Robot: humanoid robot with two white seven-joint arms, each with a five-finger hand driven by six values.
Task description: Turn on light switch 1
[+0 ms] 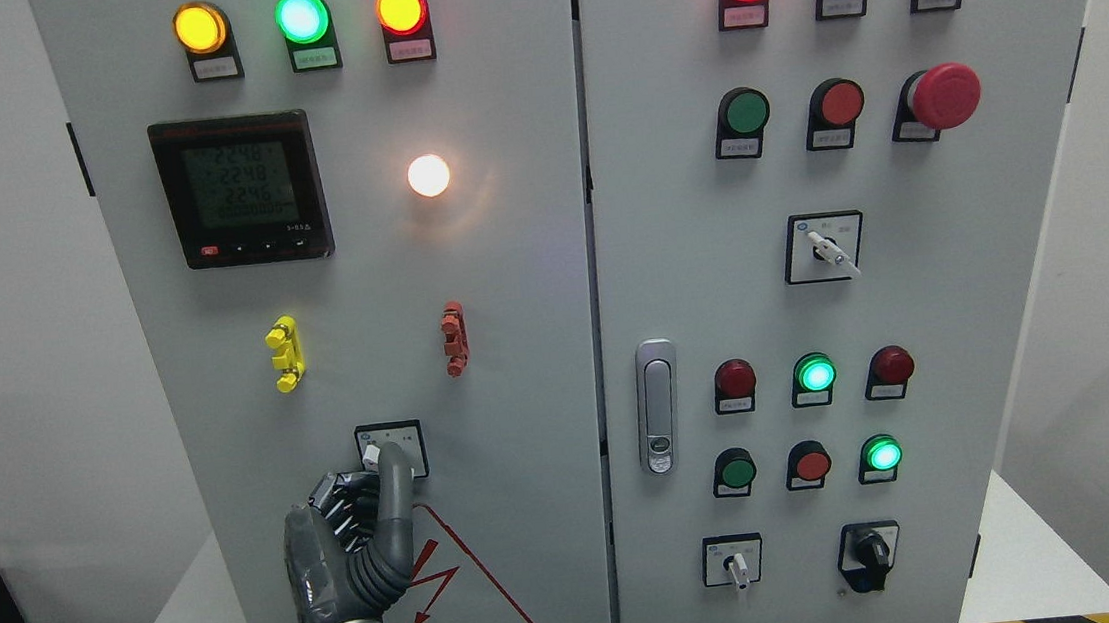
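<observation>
The left hand (349,540) rises from the bottom edge, wrist upright, fingers curled with the thumb (395,496) stretched up, its tip touching the switch (391,450) (low on the left cabinet door (518,355)). A white lamp (428,175) glows above.

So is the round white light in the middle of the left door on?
On. The white light glows brightly and casts a warm glow on the left door.
</observation>
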